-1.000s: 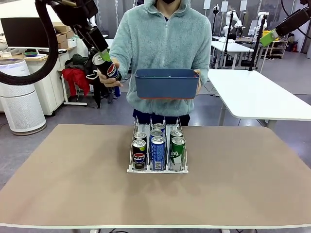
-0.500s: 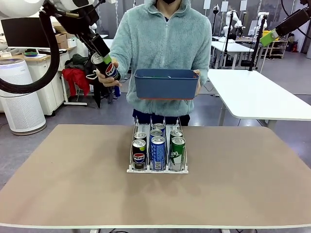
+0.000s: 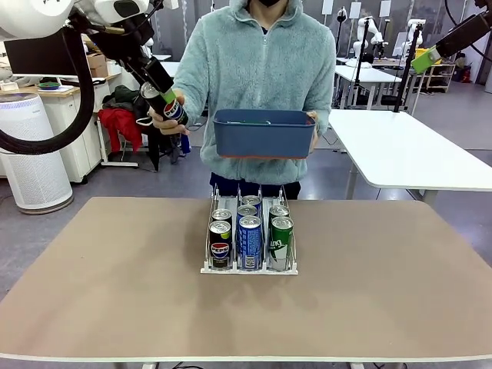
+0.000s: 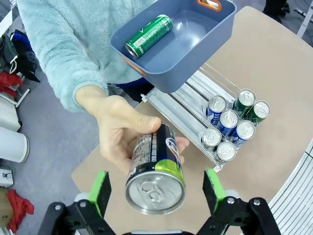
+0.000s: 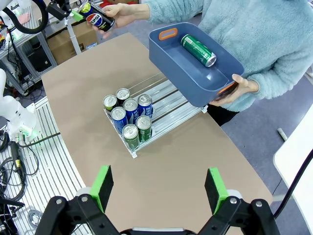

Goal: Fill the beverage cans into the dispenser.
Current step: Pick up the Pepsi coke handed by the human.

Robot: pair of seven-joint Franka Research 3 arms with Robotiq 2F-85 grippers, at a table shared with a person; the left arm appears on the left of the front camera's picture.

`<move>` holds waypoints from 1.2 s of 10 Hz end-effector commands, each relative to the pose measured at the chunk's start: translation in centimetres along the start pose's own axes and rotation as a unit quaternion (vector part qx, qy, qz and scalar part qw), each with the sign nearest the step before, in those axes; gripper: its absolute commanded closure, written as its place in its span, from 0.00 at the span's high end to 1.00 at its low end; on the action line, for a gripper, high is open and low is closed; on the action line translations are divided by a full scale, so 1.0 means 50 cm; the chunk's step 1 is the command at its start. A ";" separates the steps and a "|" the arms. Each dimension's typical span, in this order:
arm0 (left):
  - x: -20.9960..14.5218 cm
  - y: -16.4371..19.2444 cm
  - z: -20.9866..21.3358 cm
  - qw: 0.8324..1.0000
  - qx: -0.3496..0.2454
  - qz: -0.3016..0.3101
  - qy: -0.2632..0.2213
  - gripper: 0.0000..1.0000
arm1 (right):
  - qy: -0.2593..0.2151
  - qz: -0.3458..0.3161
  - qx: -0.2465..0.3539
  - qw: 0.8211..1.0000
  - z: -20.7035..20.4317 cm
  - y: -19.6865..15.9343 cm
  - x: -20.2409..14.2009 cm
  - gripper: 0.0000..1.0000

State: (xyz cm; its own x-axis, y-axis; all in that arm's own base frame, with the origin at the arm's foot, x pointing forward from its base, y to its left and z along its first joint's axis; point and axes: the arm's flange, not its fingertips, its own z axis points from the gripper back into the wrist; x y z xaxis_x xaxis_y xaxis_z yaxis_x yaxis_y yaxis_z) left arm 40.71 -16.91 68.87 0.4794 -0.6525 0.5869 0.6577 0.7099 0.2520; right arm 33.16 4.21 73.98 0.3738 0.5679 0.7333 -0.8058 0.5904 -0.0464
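Handover: person's hand (image 4: 116,131) offers Pepsi can (image 4: 164,152) | left gripper (image 4: 156,178) jaws apart astride it | right gripper (image 5: 157,183) jaws apart | next: clamp, load dispenser (image 3: 250,270)

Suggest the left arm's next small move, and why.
Probably close the left gripper on the black can. The can's top sits between the open pads with a gap on each side, and the person's hand holds it out, so it looks ready to take.

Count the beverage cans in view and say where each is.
9. Seven stand in the dispenser: two black, three blue, two green. One green can lies in the blue bin. One black can is in the person's hand. None looks hidden.
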 end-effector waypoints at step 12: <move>-0.001 0.005 -0.041 1.000 -0.006 0.004 0.008 0.80 | 0.001 0.001 0.001 1.000 -0.002 0.001 0.000 1.00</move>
State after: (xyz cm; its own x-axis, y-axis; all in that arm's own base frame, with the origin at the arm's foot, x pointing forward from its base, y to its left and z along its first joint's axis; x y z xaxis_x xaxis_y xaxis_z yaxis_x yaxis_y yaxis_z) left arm 42.02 -17.24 67.38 0.4939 -0.6512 0.5762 0.6607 0.7119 0.2381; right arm 33.16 4.21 73.98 0.3738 0.5679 0.7333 -0.8058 0.5904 -0.0464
